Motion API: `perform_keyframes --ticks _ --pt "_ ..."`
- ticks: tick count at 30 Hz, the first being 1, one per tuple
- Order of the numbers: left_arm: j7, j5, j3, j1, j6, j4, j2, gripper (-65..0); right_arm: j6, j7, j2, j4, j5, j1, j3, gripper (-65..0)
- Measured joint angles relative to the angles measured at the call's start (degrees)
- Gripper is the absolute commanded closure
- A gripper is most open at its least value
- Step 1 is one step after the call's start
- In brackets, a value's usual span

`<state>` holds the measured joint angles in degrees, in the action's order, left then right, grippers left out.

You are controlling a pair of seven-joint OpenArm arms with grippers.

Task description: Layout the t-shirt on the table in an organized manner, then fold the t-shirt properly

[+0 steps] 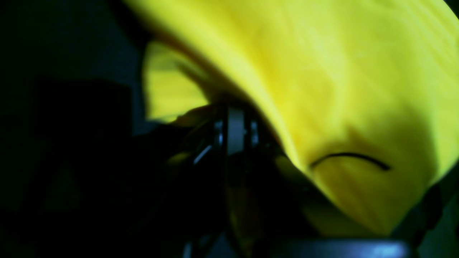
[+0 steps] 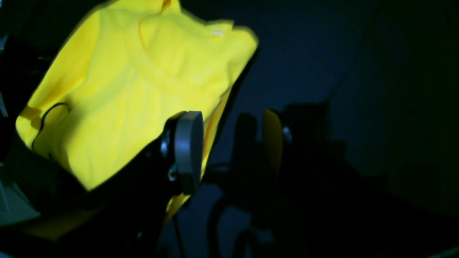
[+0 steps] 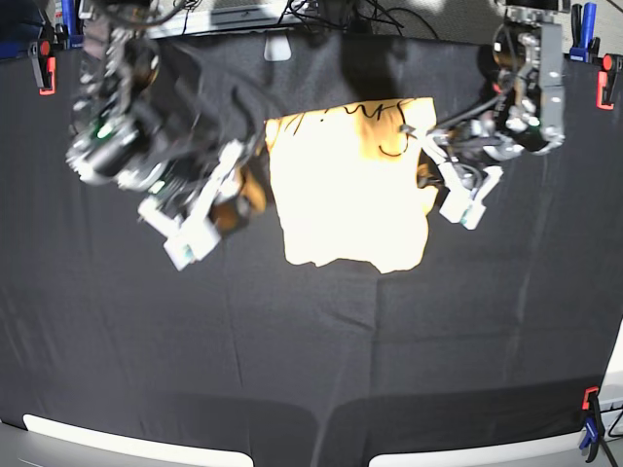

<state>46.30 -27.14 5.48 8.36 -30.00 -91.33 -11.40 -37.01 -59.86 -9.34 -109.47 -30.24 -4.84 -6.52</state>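
Note:
The pale yellow t-shirt [image 3: 350, 185] lies bunched in a rough rectangle on the black table [image 3: 311, 341], at its far middle. My left gripper [image 3: 428, 167] is at the shirt's right edge. In the left wrist view its jaws [image 1: 235, 125] stand close together with the yellow cloth [image 1: 322, 89] draped over and around them, so it looks shut on the shirt. My right gripper [image 3: 238, 185] is blurred at the shirt's left edge. In the right wrist view it [image 2: 229, 143] is open, and the shirt [image 2: 136, 89] lies left of and behind its left pad [image 2: 188, 150].
A thin black curved line [image 3: 389, 146] lies on the shirt near its top right. Red-and-black clamps sit at the table edges [image 3: 44, 53] [image 3: 608, 78] [image 3: 589, 409]. Cables and gear line the far edge [image 3: 292, 15].

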Motion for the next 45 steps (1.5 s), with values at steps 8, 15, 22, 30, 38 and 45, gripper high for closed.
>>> perform_keyframes --ticks 8,15,22,30,38,45 --pt "4.63 -9.62 12.24 0.0 -0.07 -0.02 -2.16 -13.6 0.55 -0.63 0.11 1.86 -0.28 1.97 -1.42 -19.4" --pt "10.34 -21.55 18.43 4.5 -3.61 -0.52 -5.25 0.0 0.55 -5.88 0.13 -3.48 -1.25 -0.57 -10.62 0.0" --pt "10.75 -21.64 23.82 15.5 -3.61 -8.15 -5.73 0.0 0.5 -5.86 0.33 -16.72 -1.4 -12.7 -20.35 0.0" --pt "10.58 -22.36 30.56 30.49 -3.67 -22.93 -5.81 0.0 0.57 -5.88 0.79 -22.82 -1.29 -29.11 -27.54 0.0" --pt "13.16 -21.92 31.19 42.91 -3.67 -23.17 -2.86 0.0 0.55 -5.84 3.69 -22.93 -1.29 -46.6 -27.69 0.0" --pt "13.03 -18.95 31.19 44.81 -4.28 -13.73 -0.55 0.0 0.57 -5.55 7.78 -18.86 0.68 -52.15 -27.71 0.0"
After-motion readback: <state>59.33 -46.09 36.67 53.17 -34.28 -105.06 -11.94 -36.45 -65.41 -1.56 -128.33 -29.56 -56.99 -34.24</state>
